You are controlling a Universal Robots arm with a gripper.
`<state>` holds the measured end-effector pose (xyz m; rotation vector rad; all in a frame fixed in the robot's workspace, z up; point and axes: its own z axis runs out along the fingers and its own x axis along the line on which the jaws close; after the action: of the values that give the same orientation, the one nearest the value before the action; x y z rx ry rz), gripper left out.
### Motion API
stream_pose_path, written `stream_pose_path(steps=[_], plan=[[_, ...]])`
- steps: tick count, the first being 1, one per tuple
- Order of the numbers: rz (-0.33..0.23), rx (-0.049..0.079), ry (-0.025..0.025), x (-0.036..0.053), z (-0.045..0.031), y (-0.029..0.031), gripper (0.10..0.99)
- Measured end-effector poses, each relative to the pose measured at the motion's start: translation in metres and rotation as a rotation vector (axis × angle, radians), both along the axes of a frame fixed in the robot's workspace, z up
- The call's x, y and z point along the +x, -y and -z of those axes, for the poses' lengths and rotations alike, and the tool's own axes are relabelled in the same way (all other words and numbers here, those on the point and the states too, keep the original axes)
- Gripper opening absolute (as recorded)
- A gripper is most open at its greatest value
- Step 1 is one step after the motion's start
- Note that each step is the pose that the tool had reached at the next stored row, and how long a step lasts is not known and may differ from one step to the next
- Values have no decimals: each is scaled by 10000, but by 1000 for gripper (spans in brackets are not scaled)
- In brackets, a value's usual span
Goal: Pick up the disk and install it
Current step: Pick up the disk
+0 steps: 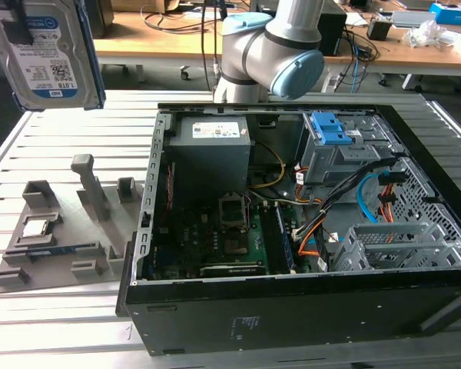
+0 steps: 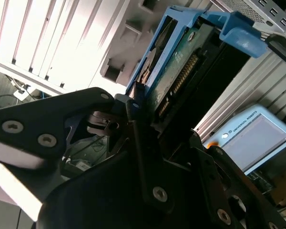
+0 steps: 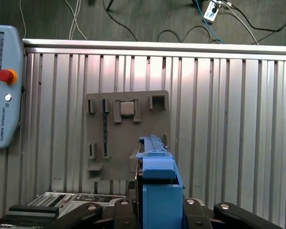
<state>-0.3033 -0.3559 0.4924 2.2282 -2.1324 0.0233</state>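
The gripper (image 2: 162, 119) was clamped on the disk (image 2: 181, 71), gripping it across its thickness. In the exterior view the disk (image 1: 50, 58) hung high in the air outside the open computer case (image 1: 292, 307), toward the exterior view's left. Its label faced the camera and its long axis was roughly upright. It was well apart from the case's drive cage (image 1: 334, 142). The second wrist view showed the disk's green circuit board and connector. The first wrist view looked along the frame onto the grey parts holder (image 3: 126, 133) beside the case.
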Motion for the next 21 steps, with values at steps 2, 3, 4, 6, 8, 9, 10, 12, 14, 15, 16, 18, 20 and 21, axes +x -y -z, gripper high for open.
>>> stream_pose_path(steps=[2, 3, 4, 6, 8, 9, 10, 12, 14, 15, 16, 18, 20, 21], plan=[[0, 0, 0, 56, 0, 0, 365], [-1, -1, -1, 95, -1, 0, 365], [-1, 0, -1, 116, 0, 0, 365], [0, -1, -1, 170, -1, 0, 365], [1, 0, 1, 220, 0, 0, 365], [0, -1, -1, 256, -1, 0, 365], [-1, 0, 0, 300, 0, 0, 365], [-1, 0, 0, 362, 0, 0, 365], [0, 0, 0, 472, 0, 0, 365], [0, 0, 1, 537, 0, 0, 365], [-2, -1, -1, 572, 0, 0, 365], [0, -1, -1, 619, -1, 0, 365], [0, 0, -1, 705, 0, 0, 365], [-1, 1, 0, 756, 0, 0, 365]])
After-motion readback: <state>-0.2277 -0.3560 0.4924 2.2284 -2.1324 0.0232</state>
